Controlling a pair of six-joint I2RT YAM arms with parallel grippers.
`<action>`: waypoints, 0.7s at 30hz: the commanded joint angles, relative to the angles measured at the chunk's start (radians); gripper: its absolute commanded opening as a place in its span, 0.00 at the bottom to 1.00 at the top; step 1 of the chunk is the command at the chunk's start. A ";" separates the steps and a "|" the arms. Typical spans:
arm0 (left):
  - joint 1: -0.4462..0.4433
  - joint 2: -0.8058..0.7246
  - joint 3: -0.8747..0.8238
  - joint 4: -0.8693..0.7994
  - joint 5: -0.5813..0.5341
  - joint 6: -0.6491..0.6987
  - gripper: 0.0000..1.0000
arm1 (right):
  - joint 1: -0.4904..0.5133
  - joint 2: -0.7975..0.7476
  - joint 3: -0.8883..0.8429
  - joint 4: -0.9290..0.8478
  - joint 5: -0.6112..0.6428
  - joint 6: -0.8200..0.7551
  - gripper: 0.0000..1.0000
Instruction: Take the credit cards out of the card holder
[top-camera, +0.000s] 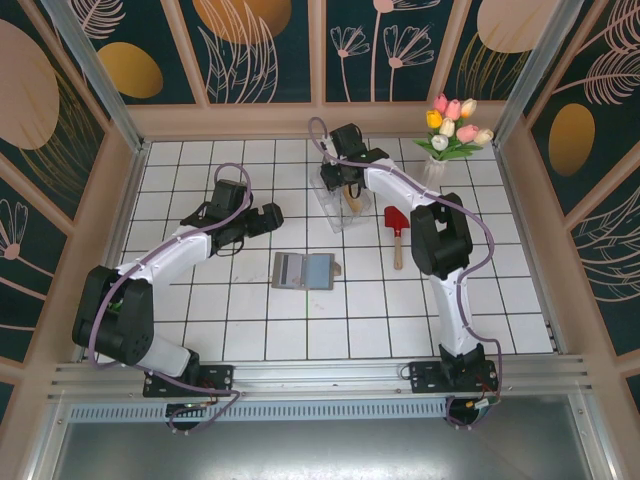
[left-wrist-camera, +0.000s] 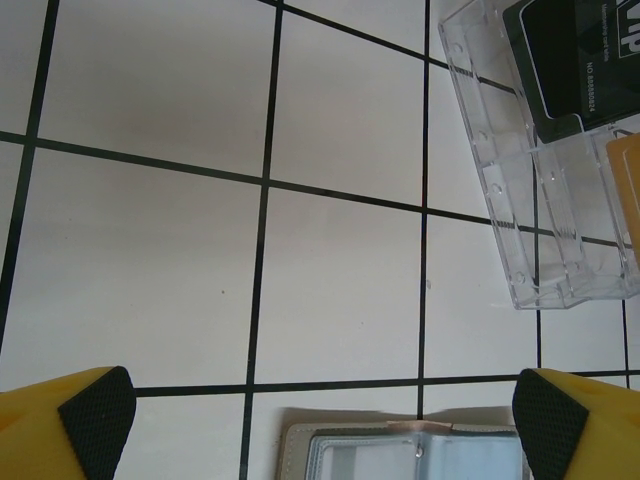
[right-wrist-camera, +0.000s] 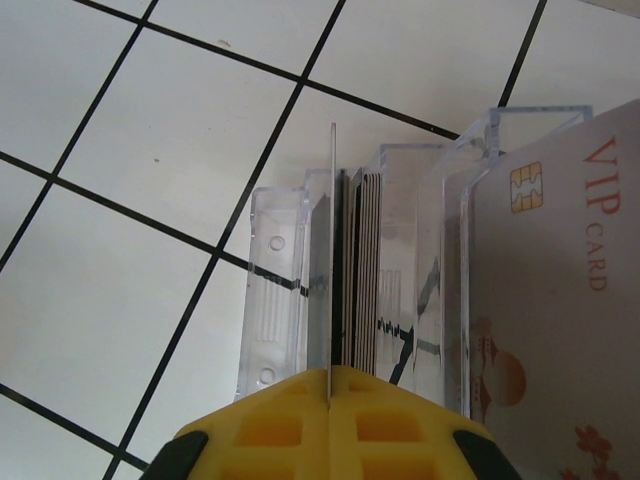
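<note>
The table is white tile with a black grid. At frame centre the card holder lies flat and open (grey panels up). Just above it and slightly right stands a clear plastic box. Right of centre lies a red trowel, and a vase of tulips stands upper right.

Card holder before plastic box; shovel right of box

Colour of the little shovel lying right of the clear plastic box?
Small shovel: red blade, light wooden handle; best in the top external view.
</note>
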 joint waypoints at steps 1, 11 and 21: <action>0.006 0.020 0.000 0.012 0.027 -0.016 0.98 | -0.003 0.018 0.021 -0.051 0.011 -0.033 0.00; 0.006 0.037 0.000 0.021 0.042 -0.022 0.98 | -0.003 0.025 0.018 -0.067 0.007 -0.038 0.00; 0.006 0.046 0.003 0.021 0.056 -0.017 0.99 | -0.004 0.050 0.071 -0.094 0.019 -0.015 0.14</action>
